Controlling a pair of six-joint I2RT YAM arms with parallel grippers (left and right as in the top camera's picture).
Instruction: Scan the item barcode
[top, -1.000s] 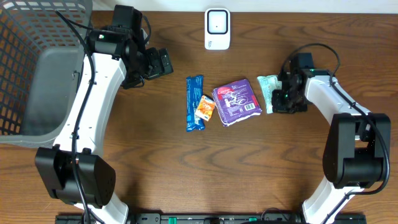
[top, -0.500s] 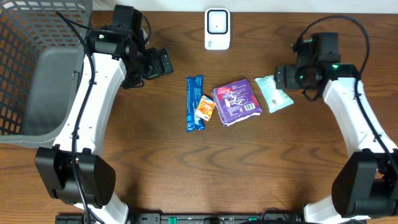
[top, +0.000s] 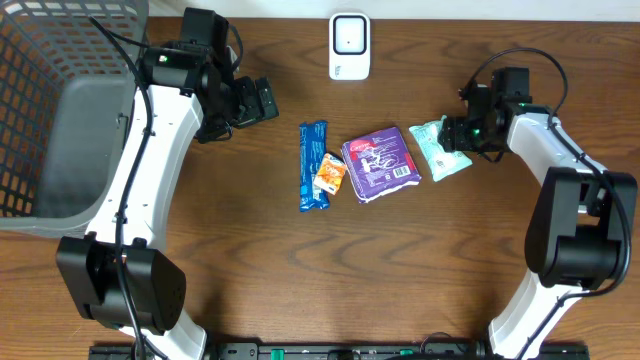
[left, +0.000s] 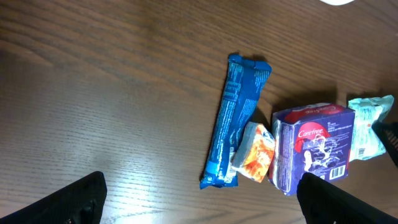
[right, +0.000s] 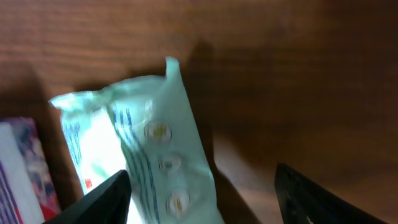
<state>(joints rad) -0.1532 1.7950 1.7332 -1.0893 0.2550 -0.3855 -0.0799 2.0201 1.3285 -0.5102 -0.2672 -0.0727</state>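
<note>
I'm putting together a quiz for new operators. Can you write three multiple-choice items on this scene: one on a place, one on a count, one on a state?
1. Where does the white scanner stand?
A) between the packets
B) at the far edge, beyond the packets
C) at the near edge

2. How many packets lie on the table?
A) two
B) four
C) six

3. How is the left gripper?
A) open, holding nothing
B) shut, holding nothing
C) shut on a packet

Answers:
1. B, the overhead view shows it beyond the row.
2. B, they are the blue bar, orange packet, purple pack and green packet.
3. A, its fingers stand wide apart with nothing gripped.
</note>
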